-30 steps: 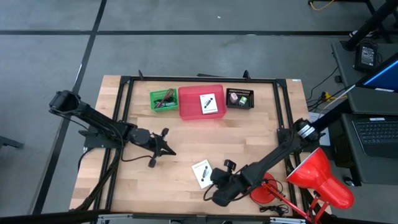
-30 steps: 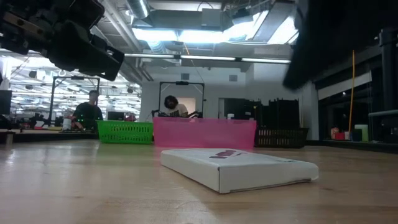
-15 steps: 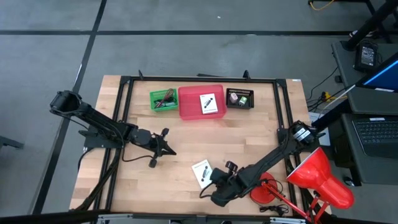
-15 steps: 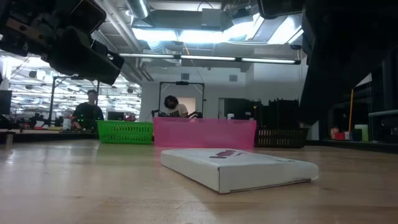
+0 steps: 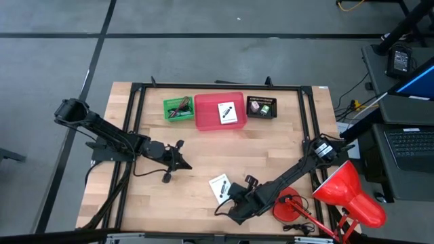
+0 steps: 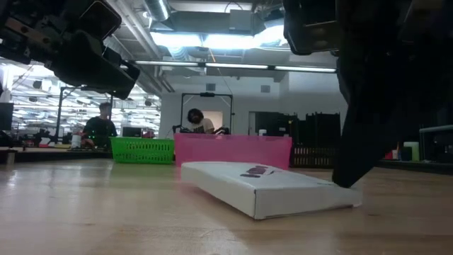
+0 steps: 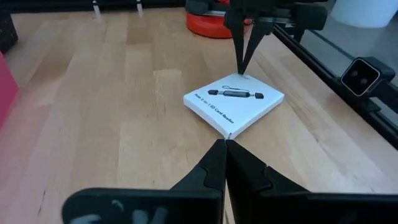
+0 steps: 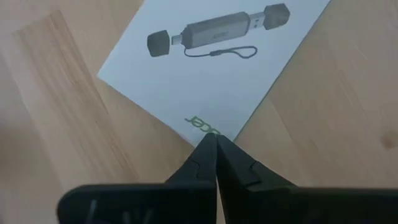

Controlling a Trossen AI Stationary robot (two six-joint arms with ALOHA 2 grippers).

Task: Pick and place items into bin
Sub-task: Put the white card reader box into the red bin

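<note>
Since a second ago the right gripper (image 5: pixel 226 197) has come down to the white box (image 5: pixel 219 188) at the near side of the worktop (image 5: pixel 203 152), and its tip now rests against the box's edge; from table height the box has turned slightly. Its jaws are pressed fully together, gripping nothing. The left gripper (image 5: pixel 184 164) has not moved, hanging over the middle-left of the worktop, jaws likewise closed and empty. A second white box (image 5: pixel 228 112) lies in the pink bin (image 5: pixel 203 114) at the far edge, between the green bin (image 5: pixel 169 108) and the black bin (image 5: pixel 271 112).
</note>
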